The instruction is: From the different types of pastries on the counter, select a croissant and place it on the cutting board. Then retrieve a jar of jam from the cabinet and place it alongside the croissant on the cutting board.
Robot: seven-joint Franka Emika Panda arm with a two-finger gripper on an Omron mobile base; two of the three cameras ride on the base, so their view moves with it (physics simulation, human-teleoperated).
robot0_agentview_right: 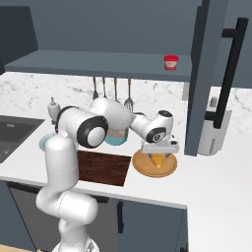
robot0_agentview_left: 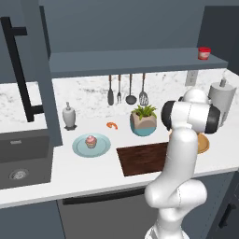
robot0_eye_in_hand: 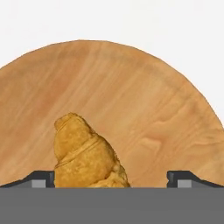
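Gripper [robot0_agentview_right: 158, 156] poised low over the croissant [robot0_agentview_right: 157, 161] on the round wooden disc [robot0_agentview_right: 170, 170], its 2 fingers spread wide and holding nothing, straddling the pastry for a pinch; cutting board [robot0_agentview_right: 103, 168] lies just beside.

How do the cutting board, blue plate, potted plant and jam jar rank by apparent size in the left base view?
1. cutting board, partly hidden by the arm
2. blue plate
3. potted plant, close to the plate
4. jam jar, also farthest away
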